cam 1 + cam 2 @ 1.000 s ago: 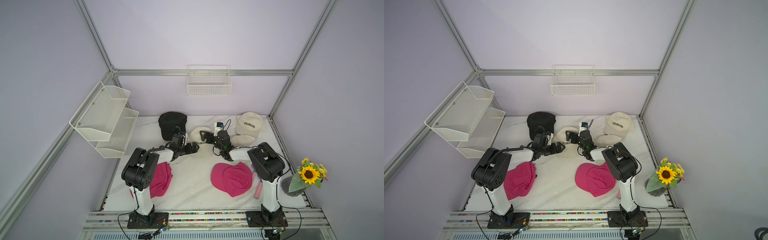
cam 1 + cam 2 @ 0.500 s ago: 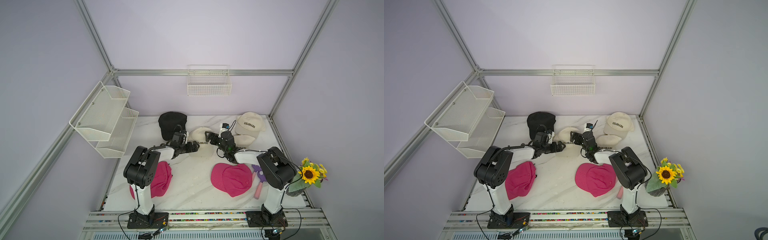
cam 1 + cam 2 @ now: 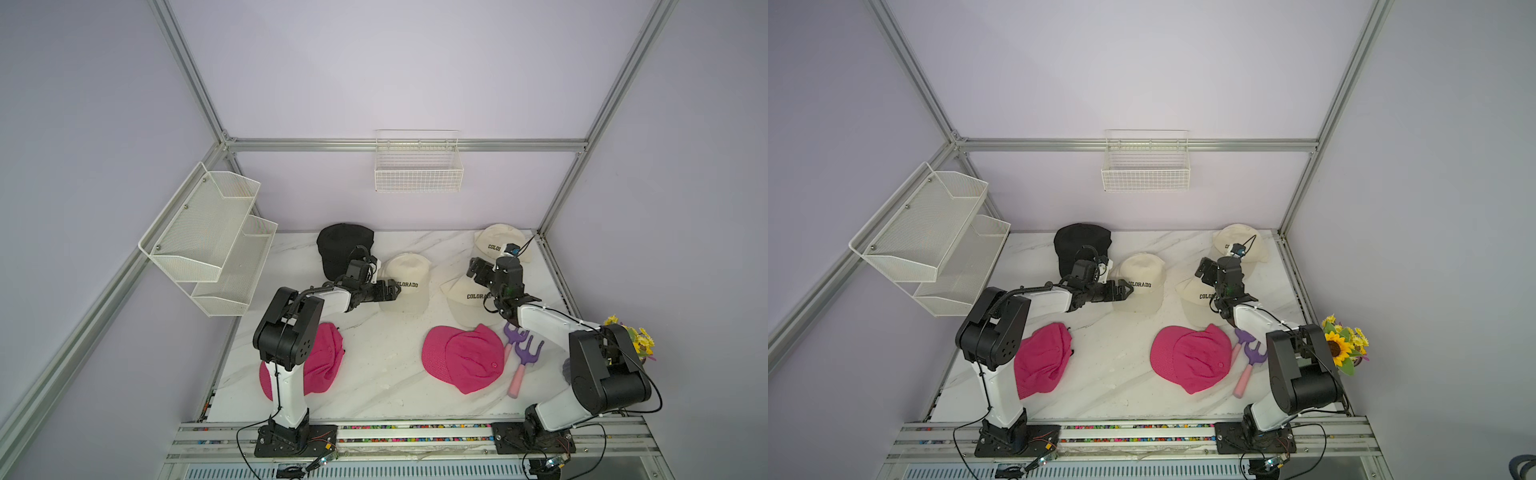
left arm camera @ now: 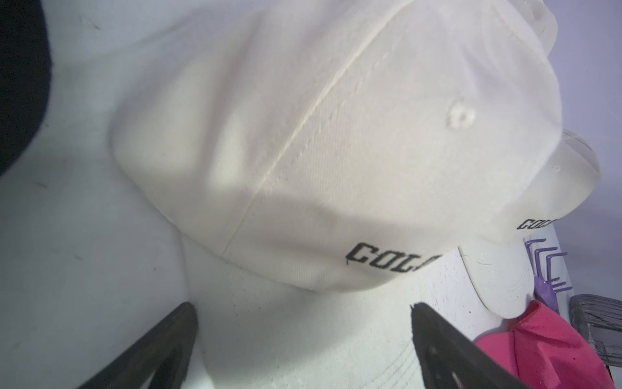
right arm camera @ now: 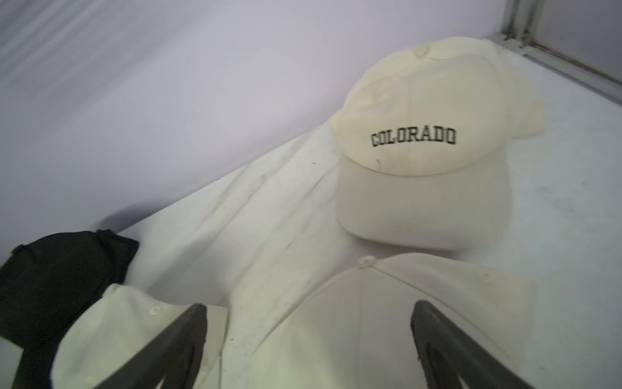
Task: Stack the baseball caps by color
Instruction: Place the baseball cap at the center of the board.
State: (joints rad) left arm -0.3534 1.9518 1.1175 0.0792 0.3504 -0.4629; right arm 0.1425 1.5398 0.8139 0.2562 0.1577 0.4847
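Ok, nearest me: left pink cap (image 3: 322, 361) and right pink cap (image 3: 465, 357) lie flat, well apart. Mid-table, I see left gripper (image 4: 301, 306) fingers spread over the middle cream cap (image 3: 409, 286) brim; right gripper (image 5: 308, 304) spread, empty, above the right cream cap (image 3: 465, 303). Farthest: corner cream cap (image 3: 492, 243), black cap (image 3: 343, 245).

left pink cap (image 3: 330, 361) half hidden behind left arm (image 3: 291, 332). far cream cap (image 3: 488, 237): lettering part-covered by right arm (image 3: 505, 274). black caps (image 3: 343, 243): one.
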